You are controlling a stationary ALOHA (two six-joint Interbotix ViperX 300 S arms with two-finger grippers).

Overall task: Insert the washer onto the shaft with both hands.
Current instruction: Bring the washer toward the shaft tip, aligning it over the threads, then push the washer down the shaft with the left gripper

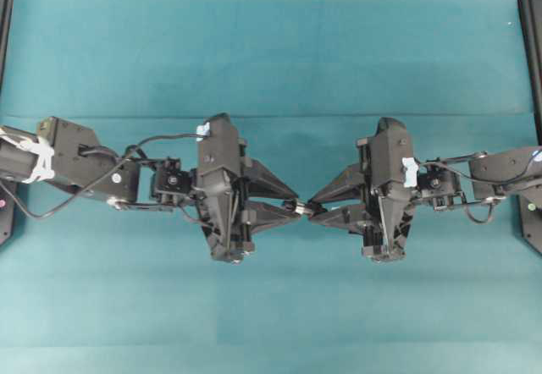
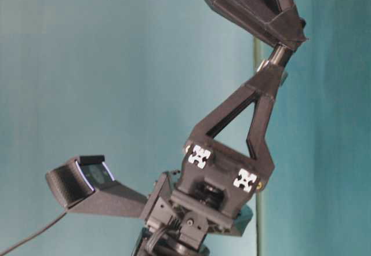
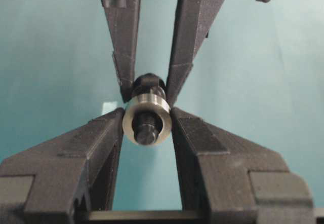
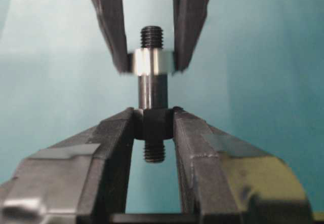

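Observation:
Both grippers meet tip to tip in mid-air above the teal cloth. My left gripper (image 1: 295, 205) (image 3: 147, 114) is shut on the washer (image 3: 147, 107), a silver ring pinched by its rim. My right gripper (image 1: 315, 207) (image 4: 154, 113) is shut on the thick dark collar of the shaft (image 4: 152, 89). The shaft passes through the washer (image 4: 151, 62). Its threaded end sticks out beyond the ring on the left gripper's side and shows inside the ring's hole as the shaft tip (image 3: 146, 132). In the table-level view the shaft (image 2: 279, 54) bridges the two fingertips.
Teal cloth (image 1: 271, 61) covers the whole table. Black frame posts stand at the left edge (image 1: 5, 19) and the right edge (image 1: 532, 44). A small pale chip (image 3: 108, 107) lies on the cloth below the grippers.

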